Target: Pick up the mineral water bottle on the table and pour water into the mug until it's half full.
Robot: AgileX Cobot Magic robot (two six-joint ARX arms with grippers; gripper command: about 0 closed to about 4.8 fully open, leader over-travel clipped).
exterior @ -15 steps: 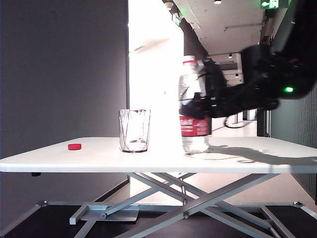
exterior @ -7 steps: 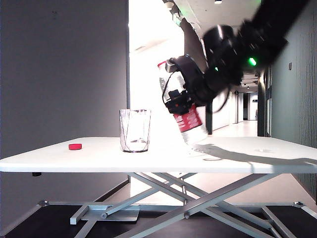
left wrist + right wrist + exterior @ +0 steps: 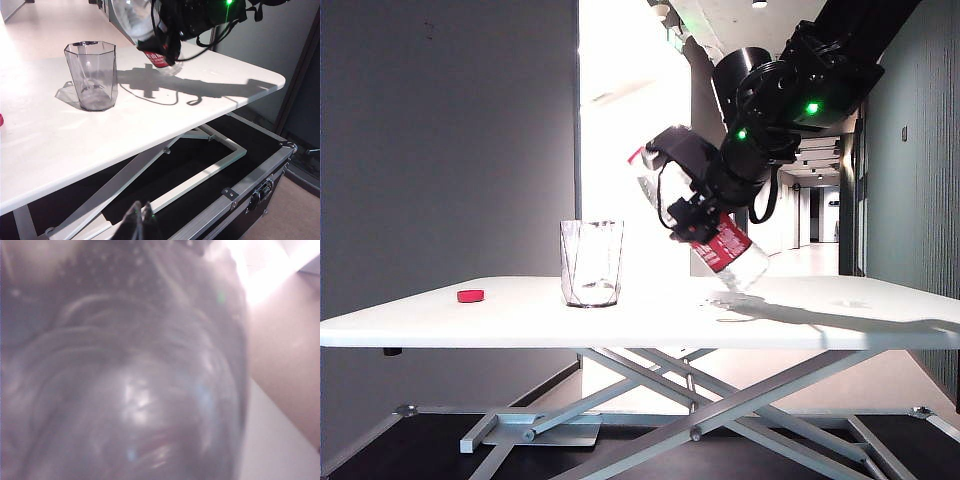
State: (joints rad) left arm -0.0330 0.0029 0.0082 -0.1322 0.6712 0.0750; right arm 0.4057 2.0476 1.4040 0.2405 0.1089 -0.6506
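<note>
The mineral water bottle (image 3: 722, 246) hangs tilted over the table (image 3: 440, 315), its red-ringed neck pointing up and toward the mug, its base just above the tabletop. My right gripper (image 3: 688, 205) is shut on the bottle's middle, above the red label. The mug (image 3: 591, 262), a clear faceted glass, stands upright to the bottle's left and apart from it. In the left wrist view the mug (image 3: 91, 75) and the tilted bottle (image 3: 145, 25) show beyond my left gripper (image 3: 140, 220), which hangs shut and empty off the table's near edge. In the right wrist view the blurred bottle (image 3: 125, 380) hides the fingers.
A small red disc (image 3: 471, 295) lies on the table left of the mug. The grey scissor frame (image 3: 690, 395) crosses under the tabletop. A metal-edged black case (image 3: 260, 185) sits on the floor below the table's corner.
The right gripper has lifted the bottle off the table and tipped it from upright to a steep slant, neck toward the mug. The arm has swung upward. The mug and disc have not moved.
</note>
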